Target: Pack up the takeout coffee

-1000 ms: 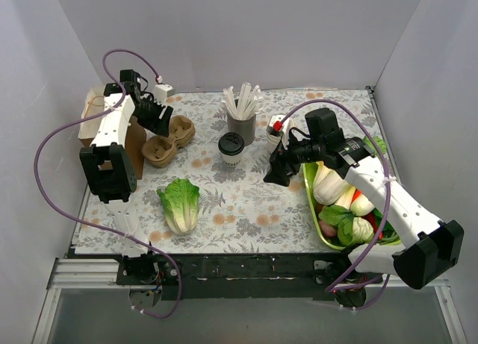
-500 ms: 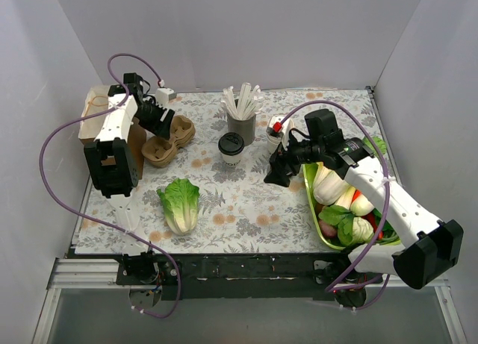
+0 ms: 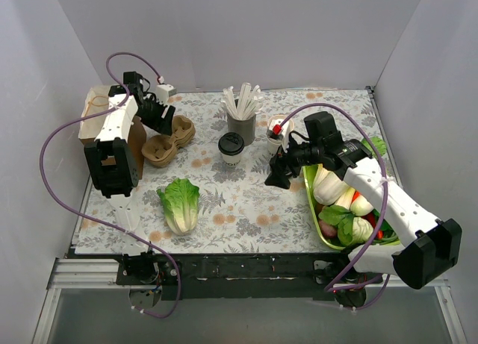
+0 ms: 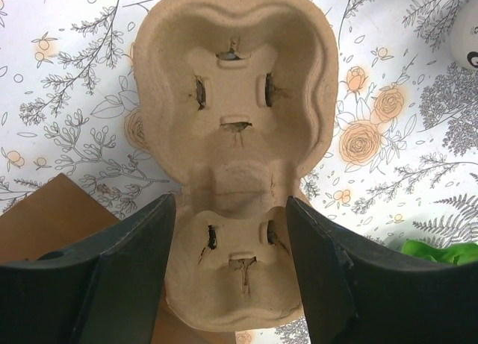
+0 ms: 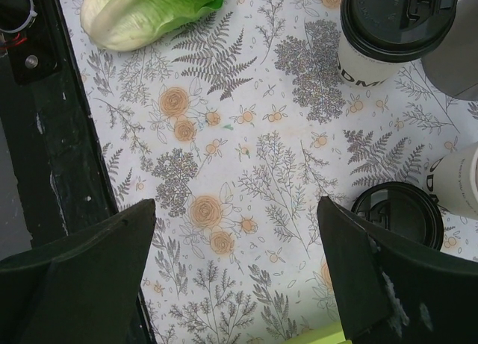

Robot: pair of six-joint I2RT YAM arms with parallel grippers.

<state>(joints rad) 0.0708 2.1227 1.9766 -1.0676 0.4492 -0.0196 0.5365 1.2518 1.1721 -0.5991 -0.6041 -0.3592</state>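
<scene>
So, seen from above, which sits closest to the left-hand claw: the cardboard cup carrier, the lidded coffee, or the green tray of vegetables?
From the left gripper:
1. Cardboard cup carrier, right at its fingertips, far left.
2. Takeout coffee, mid-table.
3. Green vegetable tray, over at the right edge.

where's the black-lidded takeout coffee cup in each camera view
top external: takeout coffee cup mid-table, just below the grey cup of sticks.
right wrist: top right corner.
left wrist: not clearly in it.
shared landmark: the lettuce, top left in the right wrist, bottom right edge in the left wrist.
</scene>
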